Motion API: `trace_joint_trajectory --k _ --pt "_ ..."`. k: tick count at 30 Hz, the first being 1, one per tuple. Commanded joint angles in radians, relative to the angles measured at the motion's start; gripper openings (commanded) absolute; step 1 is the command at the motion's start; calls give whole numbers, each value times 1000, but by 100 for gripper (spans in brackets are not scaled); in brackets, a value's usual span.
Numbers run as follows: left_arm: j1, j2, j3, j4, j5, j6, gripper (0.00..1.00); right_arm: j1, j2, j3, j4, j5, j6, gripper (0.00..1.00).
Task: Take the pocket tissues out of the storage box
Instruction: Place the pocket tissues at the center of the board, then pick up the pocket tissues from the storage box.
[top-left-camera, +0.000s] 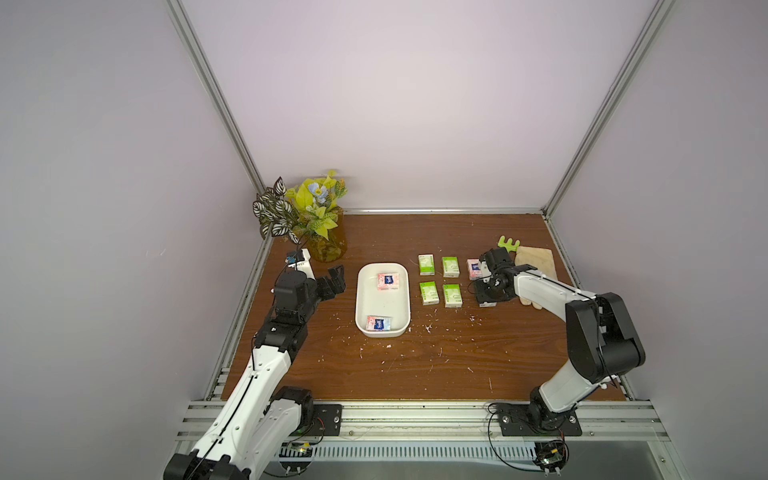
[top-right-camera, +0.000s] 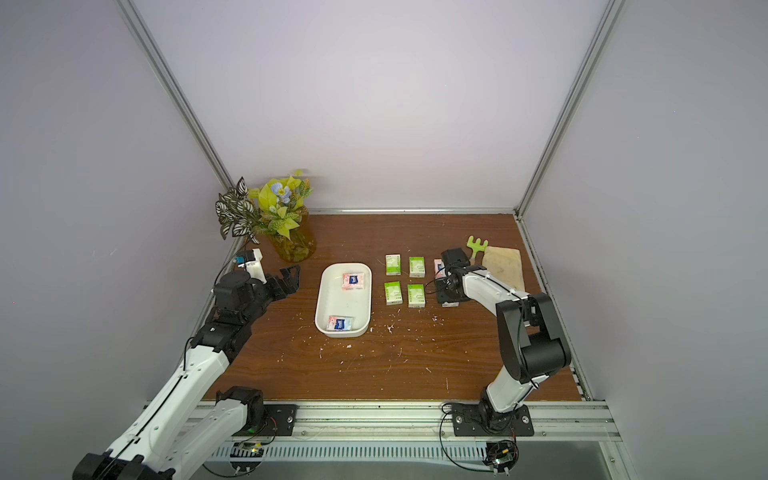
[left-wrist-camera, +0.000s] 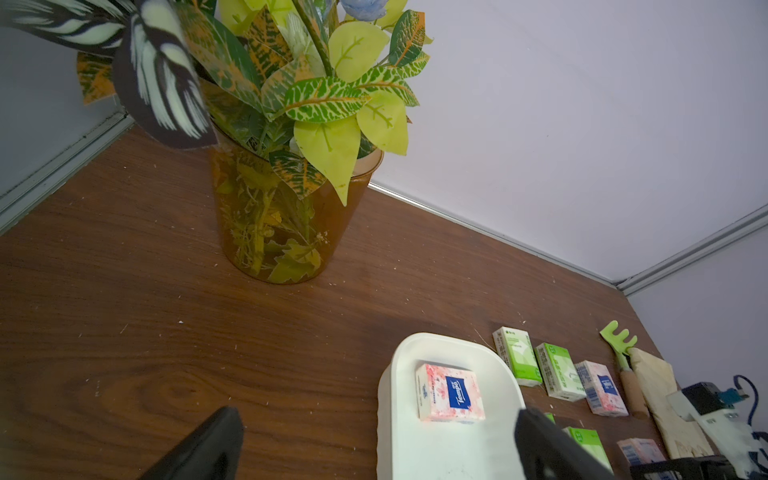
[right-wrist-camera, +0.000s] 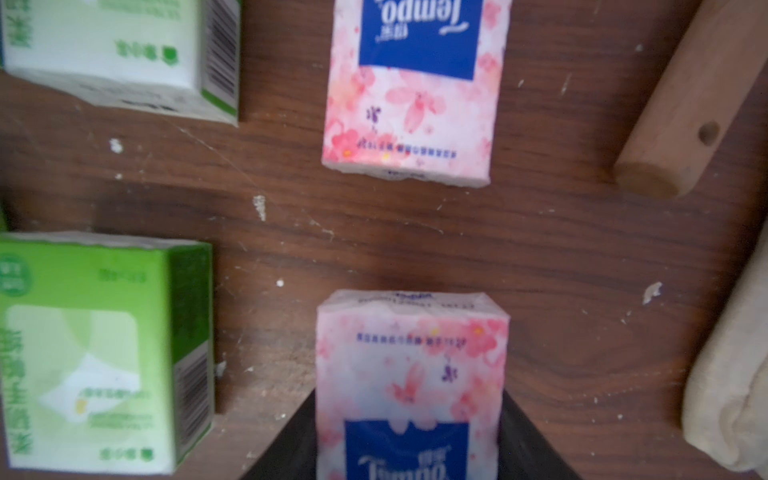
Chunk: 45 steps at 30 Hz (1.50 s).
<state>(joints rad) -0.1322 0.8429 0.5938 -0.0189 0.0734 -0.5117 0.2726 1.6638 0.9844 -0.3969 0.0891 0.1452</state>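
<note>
The white storage box holds two pocket tissues: a pink packet at its far end and another at its near end. To its right, several green packets and a pink packet lie on the table. My left gripper is open and empty, left of the box. My right gripper points down, shut on another pink packet low over the table, near the lying pink one.
An amber vase of artificial leaves stands at the back left, close to my left wrist. A green rake with a wooden handle and a beige cloth lie at the back right. White crumbs dot the brown table.
</note>
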Motion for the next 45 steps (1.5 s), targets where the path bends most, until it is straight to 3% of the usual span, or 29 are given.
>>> trace_joint_trajectory --k 1,8,16,23,28,34,38,45 --pt "13 -2 7 8 4 7 98 -3 15 -12 15 -22 -9 57" --pt "16 5 5 8 8 9 98 -3 34 -17 12 -15 -7 61" --pt "19 7 1 6 19 12 98 -1 -31 23 -40 45 -21 79" --pt "20 23 10 -20 35 15 98 20 -113 174 -149 63 -75 87" --pt "20 47 11 -46 112 18 98 115 -113 337 -204 64 -128 89" --pt "20 96 8 -102 247 4 99 282 3 566 -251 18 -233 89" --pt "19 131 -6 -118 318 -4 100 369 166 748 -354 -56 -330 89" --pt "-27 224 -23 -97 337 -11 85 481 487 1116 -590 -79 -489 85"
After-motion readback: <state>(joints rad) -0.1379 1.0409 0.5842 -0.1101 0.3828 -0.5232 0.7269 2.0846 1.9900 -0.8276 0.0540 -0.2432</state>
